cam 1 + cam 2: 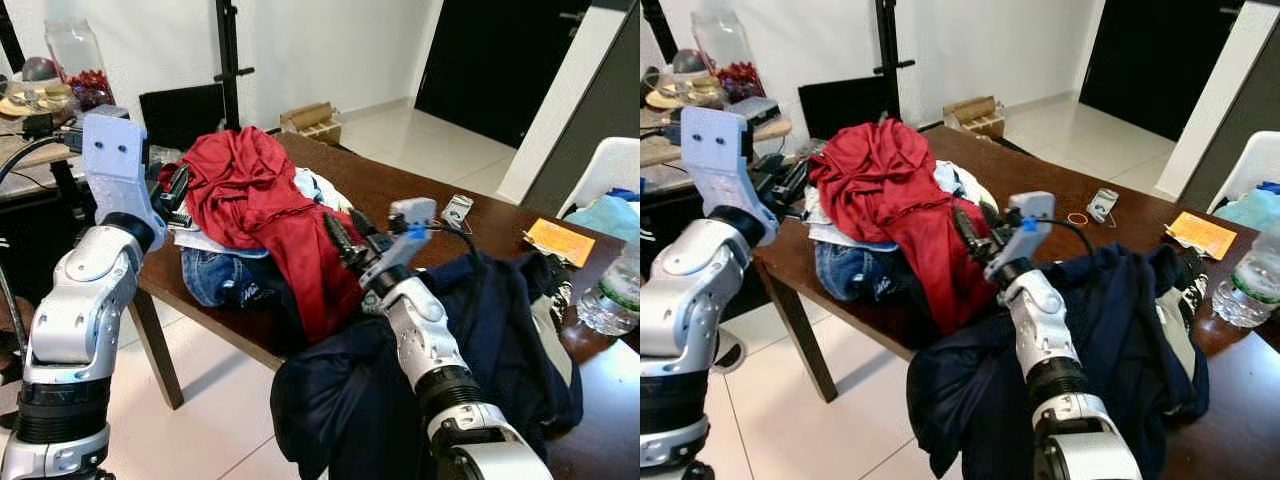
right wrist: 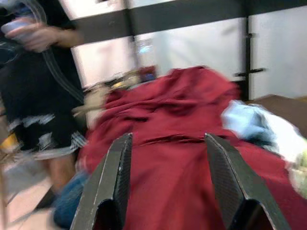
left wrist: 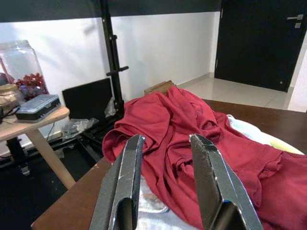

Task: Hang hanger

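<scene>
A red garment [image 1: 255, 200] lies on top of a pile of clothes on the brown table [image 1: 400, 185] and hangs down the pile's side. My left gripper [image 1: 175, 195] is open at the pile's left side, its fingers [image 3: 122, 177] pointing at the red cloth [image 3: 192, 124] with nothing between them. My right gripper [image 1: 340, 240] is open too, just right of the hanging red cloth [image 2: 163, 143]. My right arm rests over a dark navy garment [image 1: 490, 340]. A black rack pole [image 1: 228, 60] stands behind the table.
Jeans [image 1: 215, 275] lie under the red garment. A water bottle [image 1: 612, 290], an orange packet [image 1: 560, 240] and a small device [image 1: 457, 210] sit on the table's right. A side table with a jar [image 1: 75, 55] is on the left. A person [image 2: 38, 81] stands beyond the pile.
</scene>
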